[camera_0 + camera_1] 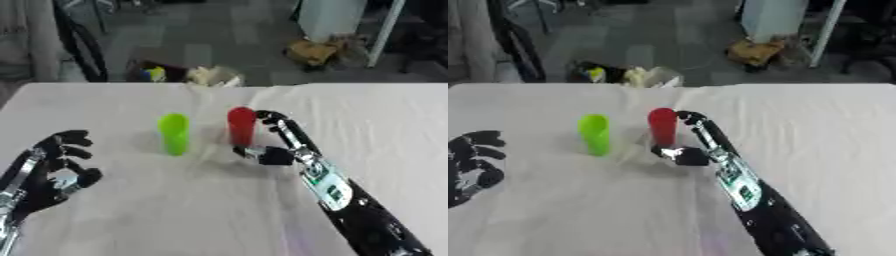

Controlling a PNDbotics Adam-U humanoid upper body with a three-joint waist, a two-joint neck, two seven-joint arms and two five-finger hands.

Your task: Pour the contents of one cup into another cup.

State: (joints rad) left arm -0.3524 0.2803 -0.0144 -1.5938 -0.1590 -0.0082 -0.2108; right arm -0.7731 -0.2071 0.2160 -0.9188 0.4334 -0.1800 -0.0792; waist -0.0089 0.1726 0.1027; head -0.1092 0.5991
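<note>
A red cup [241, 125] stands upright near the middle of the white table, with a green cup [174, 133] upright a short way to its left. My right hand [282, 140] is right beside the red cup on its right. Its fingers reach along the cup's far side and its thumb lies at the cup's base, open around it and not closed on it. My left hand [54, 167] hovers at the lower left with relaxed, slightly curled fingers and holds nothing. What is inside the cups is hidden.
The white cloth-covered table [376, 130] stretches wide to the right and front. Beyond its far edge, on the floor, lie a pale bundle [213, 76], a yellow item [156, 74] and a brown object [315, 51].
</note>
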